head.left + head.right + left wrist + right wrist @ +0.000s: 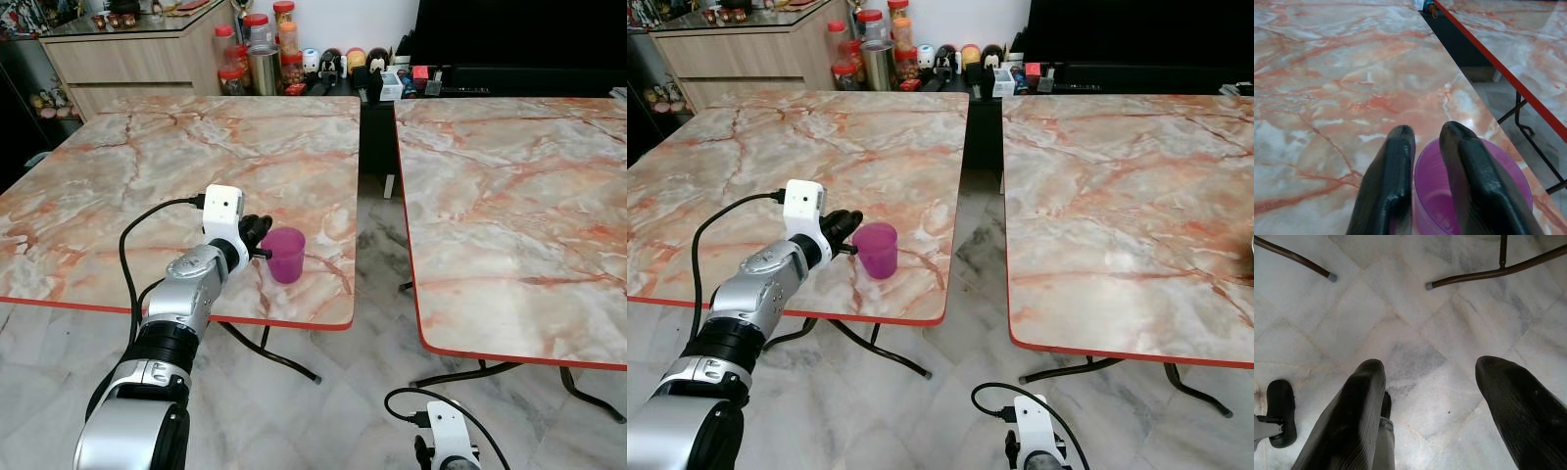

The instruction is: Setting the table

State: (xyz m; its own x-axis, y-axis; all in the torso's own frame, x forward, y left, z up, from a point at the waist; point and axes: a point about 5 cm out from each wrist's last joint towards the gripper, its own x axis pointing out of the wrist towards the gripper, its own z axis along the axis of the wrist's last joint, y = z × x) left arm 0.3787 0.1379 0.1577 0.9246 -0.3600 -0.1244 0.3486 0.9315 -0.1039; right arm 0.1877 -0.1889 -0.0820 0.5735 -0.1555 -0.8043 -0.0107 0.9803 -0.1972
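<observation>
A purple plastic cup point(285, 253) stands upright on the left marble table point(147, 166), near its front right corner. My left gripper point(260, 240) reaches in from the cup's left side and is partly open at its rim. In the left wrist view one black finger point(1393, 171) lies outside the cup wall point(1498, 181) and the other finger point(1469, 171) is over the cup. My right arm hangs low beside me. Its gripper point(1430, 367) stands open over the marble floor point(1400, 308), holding nothing.
A second marble table point(509, 196) with a red edge stands to the right, across a narrow gap point(377, 166). Jars and small items point(265, 54) line the back beside a wooden cabinet point(137, 54). Metal table legs point(1488, 271) cross the floor near the right gripper.
</observation>
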